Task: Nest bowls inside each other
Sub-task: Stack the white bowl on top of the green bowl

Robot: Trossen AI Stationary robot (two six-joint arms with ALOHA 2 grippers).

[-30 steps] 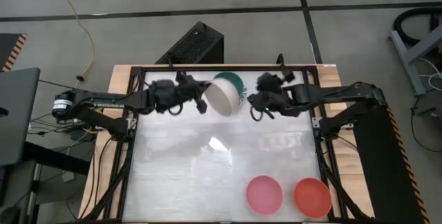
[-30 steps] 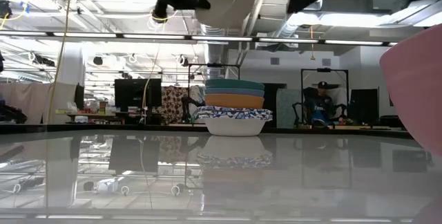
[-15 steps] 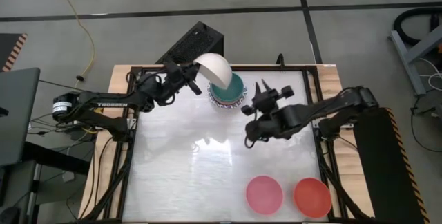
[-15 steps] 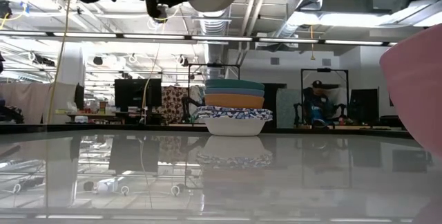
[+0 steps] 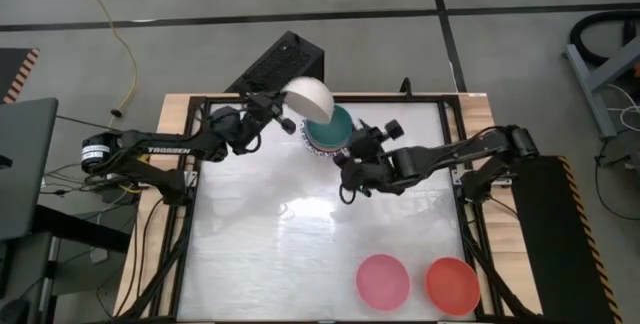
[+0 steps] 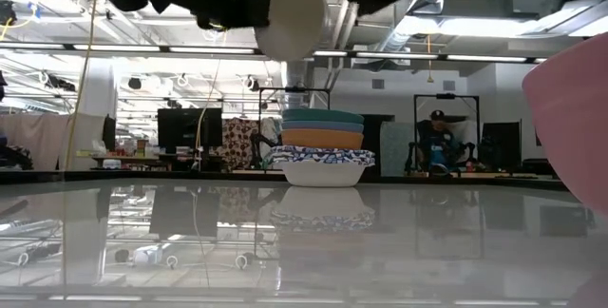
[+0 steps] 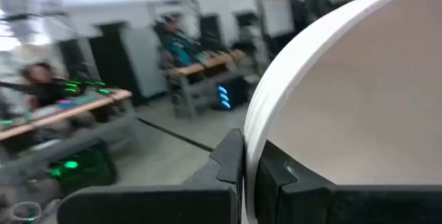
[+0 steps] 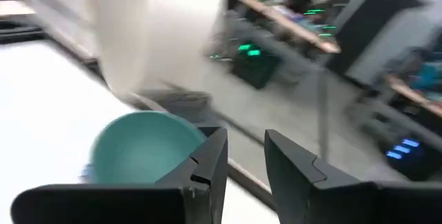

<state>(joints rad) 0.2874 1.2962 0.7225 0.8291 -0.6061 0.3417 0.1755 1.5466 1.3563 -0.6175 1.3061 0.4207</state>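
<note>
Cream bowl (image 5: 310,98) held in air, tilted, rim pinched by left end effector (image 5: 281,110), above bowl stack (image 6: 322,146) at counter's (image 5: 300,244) far edge, teal bowl (image 5: 333,129) on top. Right end effector (image 5: 357,147) just beside stack, fingers apart, empty. Pink bowl (image 5: 383,281) and red bowl (image 5: 452,285) side by side at near edge, toward right corner.

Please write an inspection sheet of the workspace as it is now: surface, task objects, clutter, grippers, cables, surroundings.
Surface: glossy white table, reflective.
Task things: bowl stack, teal on top, at far edge; cream bowl held above it; pink bowl and red bowl at near edge.
Clutter: nothing seen.
Grippers: left gripper shut on cream bowl's rim; right gripper beside stack, fingers apart, empty.
Cables: yellow cable on floor.
Surroundings: seated person behind.
</note>
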